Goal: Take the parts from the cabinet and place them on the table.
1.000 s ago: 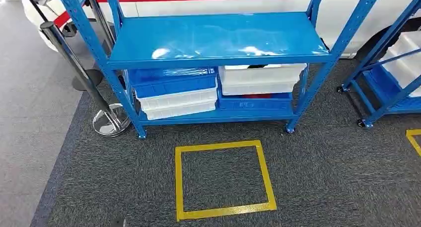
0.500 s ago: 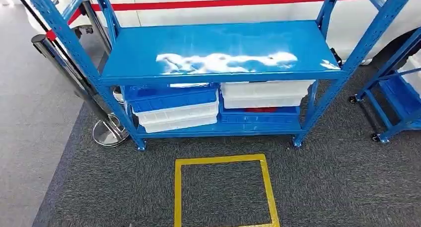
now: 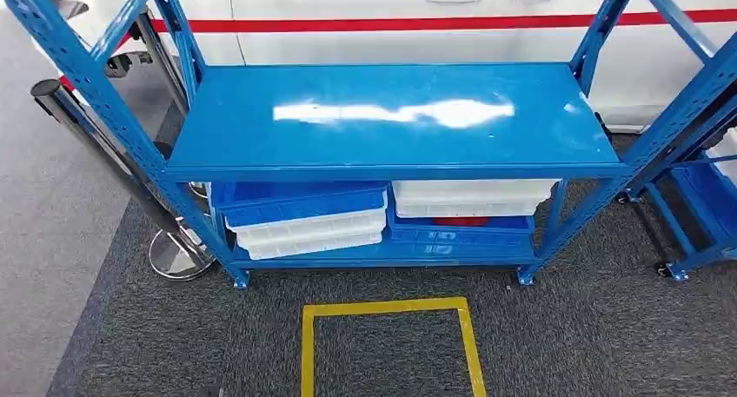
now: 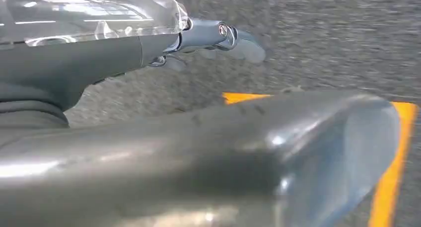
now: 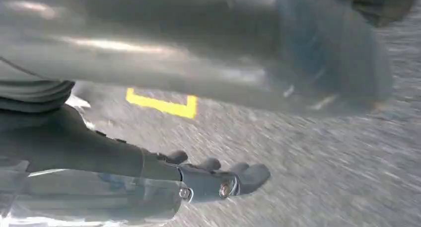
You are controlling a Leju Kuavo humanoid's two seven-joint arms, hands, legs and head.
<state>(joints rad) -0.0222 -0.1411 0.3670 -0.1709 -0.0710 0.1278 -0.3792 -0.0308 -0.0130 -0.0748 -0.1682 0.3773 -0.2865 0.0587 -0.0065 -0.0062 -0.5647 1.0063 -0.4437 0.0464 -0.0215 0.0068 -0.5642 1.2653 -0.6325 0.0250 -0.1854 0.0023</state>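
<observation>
The cabinet is a blue metal rack (image 3: 391, 119) straight ahead in the head view, its middle shelf bare and shiny. On its bottom shelf, at the left, a blue bin (image 3: 295, 201) sits on stacked white bins (image 3: 304, 234). At the right a white bin (image 3: 469, 197) sits on a blue bin (image 3: 456, 234), with something red (image 3: 461, 221) showing between them. The bins' contents are hidden. My left hand (image 4: 149, 50) hangs over grey carpet, fingers straight, holding nothing. My right hand (image 5: 164, 175) hangs the same way, also holding nothing.
A yellow tape square (image 3: 387, 308) marks the carpet in front of the rack. A chrome stanchion (image 3: 104, 145) with a round base (image 3: 178, 254) stands by the rack's left leg. A second blue rack (image 3: 695, 206) is at the right. A white vehicle with a red stripe (image 3: 391, 22) is behind.
The whole head picture has shifted: the rack now sits lower and larger and the yellow square has slid toward the bottom edge. The camera moved closer; the bins stay put.
</observation>
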